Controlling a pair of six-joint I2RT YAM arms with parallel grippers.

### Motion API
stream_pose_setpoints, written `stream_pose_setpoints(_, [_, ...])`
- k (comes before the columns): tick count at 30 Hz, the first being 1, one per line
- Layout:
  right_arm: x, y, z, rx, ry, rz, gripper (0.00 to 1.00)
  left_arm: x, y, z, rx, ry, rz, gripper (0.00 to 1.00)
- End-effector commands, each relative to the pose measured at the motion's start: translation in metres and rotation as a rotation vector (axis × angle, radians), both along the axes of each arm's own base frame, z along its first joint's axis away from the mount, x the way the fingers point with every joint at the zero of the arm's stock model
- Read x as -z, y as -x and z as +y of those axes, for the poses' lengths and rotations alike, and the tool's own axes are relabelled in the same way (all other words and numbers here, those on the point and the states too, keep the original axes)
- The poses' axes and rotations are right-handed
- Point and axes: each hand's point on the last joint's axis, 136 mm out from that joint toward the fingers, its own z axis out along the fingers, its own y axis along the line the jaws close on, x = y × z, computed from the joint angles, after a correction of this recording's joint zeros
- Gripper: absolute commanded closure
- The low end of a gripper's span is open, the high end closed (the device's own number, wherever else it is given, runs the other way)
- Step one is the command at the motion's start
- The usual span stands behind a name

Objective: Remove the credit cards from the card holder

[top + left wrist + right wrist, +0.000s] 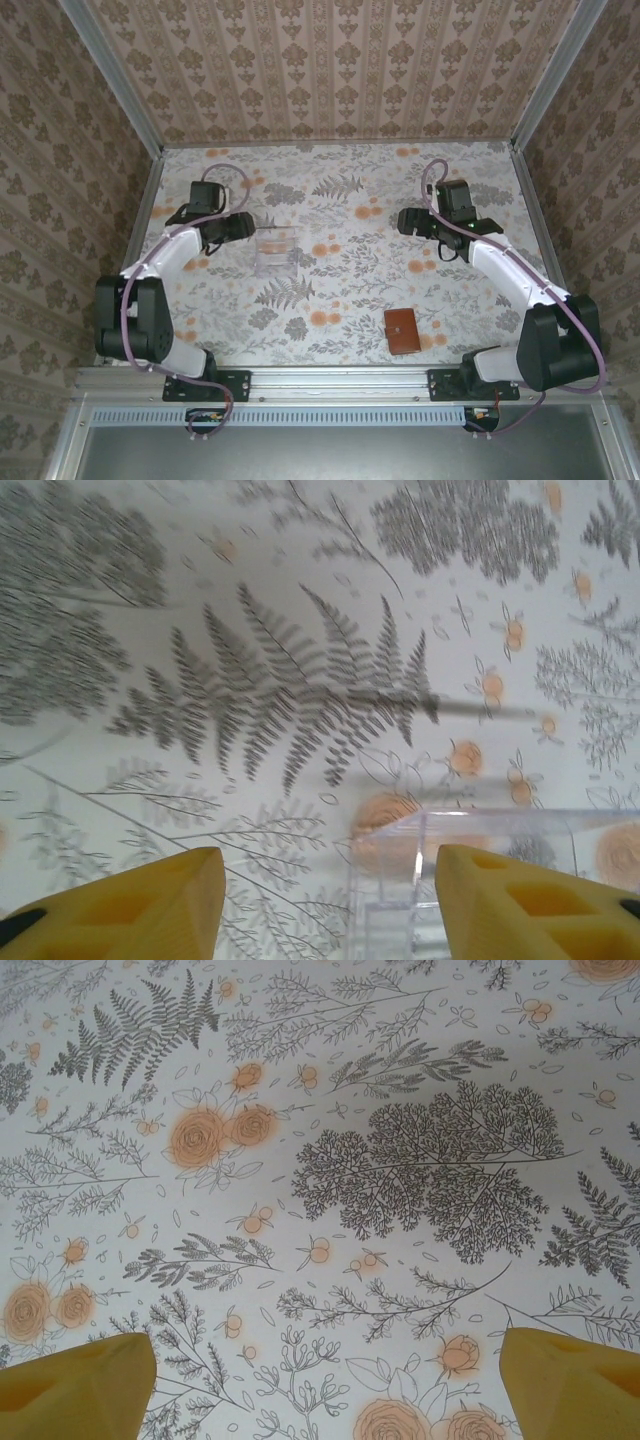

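The card holder is a small brown wallet lying closed on the flowered table, near the front edge and right of centre. The credit cards are hidden. My left gripper hovers at the back left, far from the wallet. In the left wrist view its yellow fingers stand apart, so the left gripper is open, with a corner of a clear plastic tray between them, close to the right finger. My right gripper hangs at the back right, and in its wrist view the right gripper is wide open over bare tablecloth.
The clear plastic tray stands left of centre, just right of my left gripper. Patterned walls close the table in at the back and both sides. A metal rail runs along the near edge by the arm bases.
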Motion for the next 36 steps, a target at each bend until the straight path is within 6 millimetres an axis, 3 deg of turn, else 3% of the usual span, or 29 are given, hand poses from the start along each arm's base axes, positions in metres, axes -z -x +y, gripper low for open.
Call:
stream_pose_setpoints(1, [-0.007,0.004,0.003,0.004,-0.002,0.017,0.09,-0.002,0.008,-0.023,0.073,0.075,0.063,0.48])
stream_pose_setpoints(7, [-0.01,0.007,0.006,-0.001,0.014,0.021,0.1,0.007,0.006,-0.031,0.116,0.072,0.104,0.61])
stream_pose_setpoints(20, [-0.016,0.011,0.008,-0.006,0.035,0.016,0.1,0.031,0.005,-0.039,0.163,0.06,0.194,0.77])
stream_pose_setpoints(30, [-0.029,0.018,0.006,-0.01,0.048,-0.01,0.1,0.031,0.004,-0.048,0.203,-0.033,0.208,0.91])
stream_pose_setpoints(36, [-0.041,0.021,0.004,-0.011,0.054,-0.043,0.1,0.019,-0.002,-0.058,0.19,-0.066,0.199,0.94])
